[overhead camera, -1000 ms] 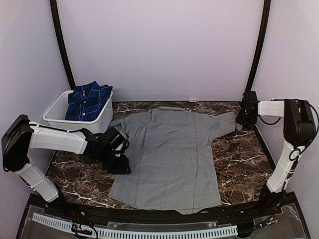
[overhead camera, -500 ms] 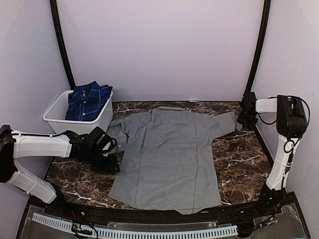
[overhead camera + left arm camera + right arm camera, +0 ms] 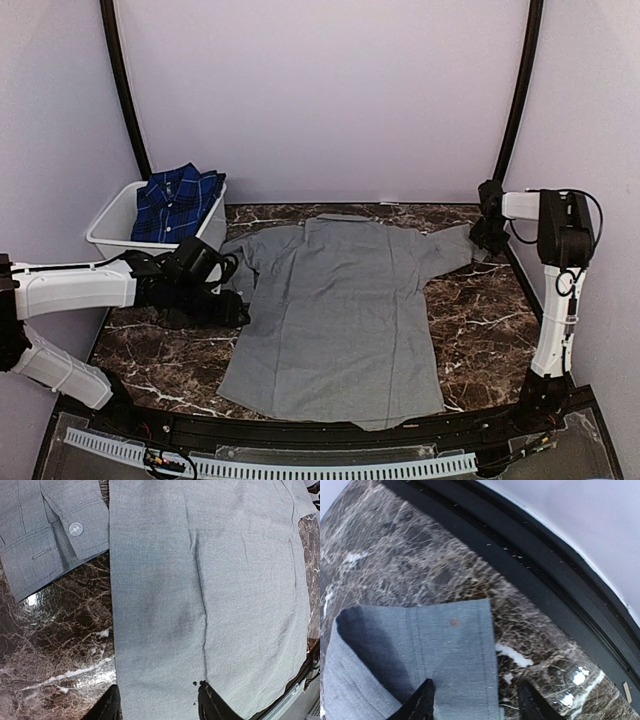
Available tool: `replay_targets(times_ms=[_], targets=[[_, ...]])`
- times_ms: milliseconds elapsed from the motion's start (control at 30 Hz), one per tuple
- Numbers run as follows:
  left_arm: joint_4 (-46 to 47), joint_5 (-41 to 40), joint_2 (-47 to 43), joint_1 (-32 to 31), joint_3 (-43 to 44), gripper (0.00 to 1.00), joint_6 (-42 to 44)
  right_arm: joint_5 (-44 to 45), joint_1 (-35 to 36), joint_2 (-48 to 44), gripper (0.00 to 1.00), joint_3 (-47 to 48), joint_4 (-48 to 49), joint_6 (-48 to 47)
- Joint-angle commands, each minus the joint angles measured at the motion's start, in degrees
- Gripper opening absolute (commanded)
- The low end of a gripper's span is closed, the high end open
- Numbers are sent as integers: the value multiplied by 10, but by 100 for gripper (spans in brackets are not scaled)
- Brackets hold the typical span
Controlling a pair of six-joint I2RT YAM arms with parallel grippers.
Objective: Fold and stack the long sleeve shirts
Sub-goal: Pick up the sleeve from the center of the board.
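Closing over the cuff (image 3: 450, 630), right gripper (image 3: 477, 702) leaves left gripper (image 3: 157, 705) open; grey shirt (image 3: 340, 320) lies flat, unfolded.

The grey shirt (image 3: 210, 580) lay flat on the marble table (image 3: 55, 635), its buttoned cuff (image 3: 50, 545) at upper left. The left gripper (image 3: 159, 703) hung with fingers apart over the shirt's edge.

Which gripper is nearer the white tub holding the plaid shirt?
Left. The left gripper hangs just in front of the white tub, at the grey shirt's edge. The right gripper is across the table, over that shirt's far sleeve cuff.
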Motion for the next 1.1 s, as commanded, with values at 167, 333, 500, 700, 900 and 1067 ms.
replay_targets(times_ms=[167, 333, 500, 700, 900, 1067], targets=[[16, 14, -6, 1, 41, 51, 24, 25, 18, -3, 26, -57, -26, 5], [12, 13, -5, 1, 49, 51, 33, 33, 20, -15, 6, -67, -25, -11], [12, 13, -4, 1, 48, 52, 35, 36, 10, -54, 0, -88, -12, -24], [15, 15, -2, 1, 45, 52, 34, 20, -17, -120, 0, -137, 8, -35], [20, 21, 10, 0, 43, 52, 34, -55, -17, -186, 0, -208, 51, -10], [28, 27, 23, 1, 46, 51, 32, -92, 6, -246, 0, -272, 95, 8]])
